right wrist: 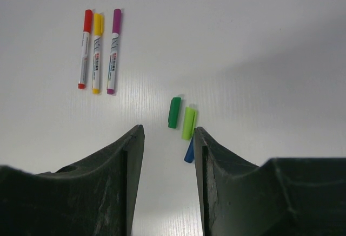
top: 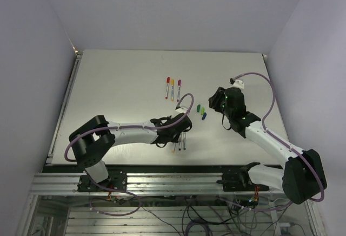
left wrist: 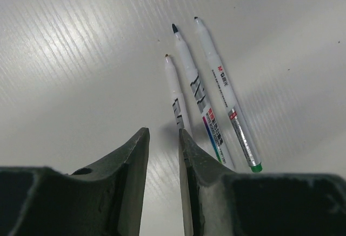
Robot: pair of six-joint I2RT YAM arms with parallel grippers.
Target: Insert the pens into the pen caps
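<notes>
Three uncapped pens lie side by side in the left wrist view: a short left one (left wrist: pixel 175 96), a middle one (left wrist: pixel 193 87) and a right one with a green end (left wrist: pixel 224 92). My left gripper (left wrist: pixel 162 133) hovers open just left of them, with nothing between its fingers. From above these pens (top: pixel 180 145) lie beside the left gripper (top: pixel 183 132). Three loose pen caps lie together: dark green (right wrist: pixel 174 112), lime (right wrist: pixel 188 123) and blue (right wrist: pixel 189 152). My right gripper (right wrist: pixel 168 130) is open and empty, its fingers high above the table. From above the caps (top: pixel 202 112) lie left of the right gripper (top: pixel 215 104).
Three capped pens, red (right wrist: pixel 85 48), yellow (right wrist: pixel 97 52) and magenta (right wrist: pixel 114 50), lie in a row further back on the white table (top: pixel 119 84). Purple cables arc over both arms. Walls close in the table on the left, right and far sides.
</notes>
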